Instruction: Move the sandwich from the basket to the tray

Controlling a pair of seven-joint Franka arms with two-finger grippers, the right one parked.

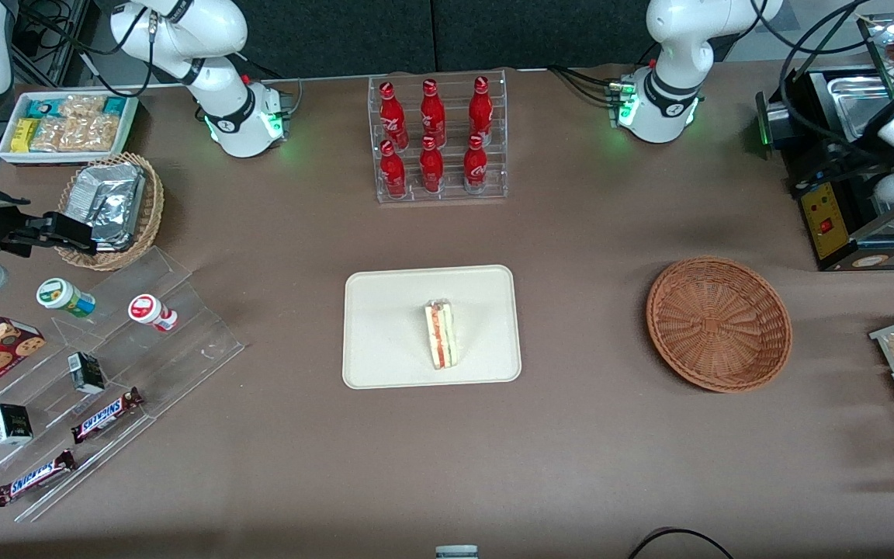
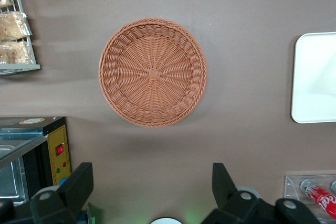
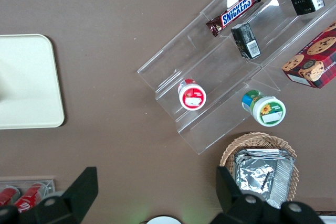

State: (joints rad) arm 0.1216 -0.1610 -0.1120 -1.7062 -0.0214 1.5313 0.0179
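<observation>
one sandwich on tray, gripper agape

A wide table covered in plain brown cloth fills nearly the whole scene, its surface matte and faintly creased. Soft, even light falls from above, leaving only pale shadows under what stands on it. Along the table's edge farthest from the front camera runs a dark panelled wall, almost black, with a vertical seam in it. Green glows spill onto the cloth at two spots near that wall. At the working arm's end stands a dark metal appliance with a yellow panel and a red switch.
</observation>
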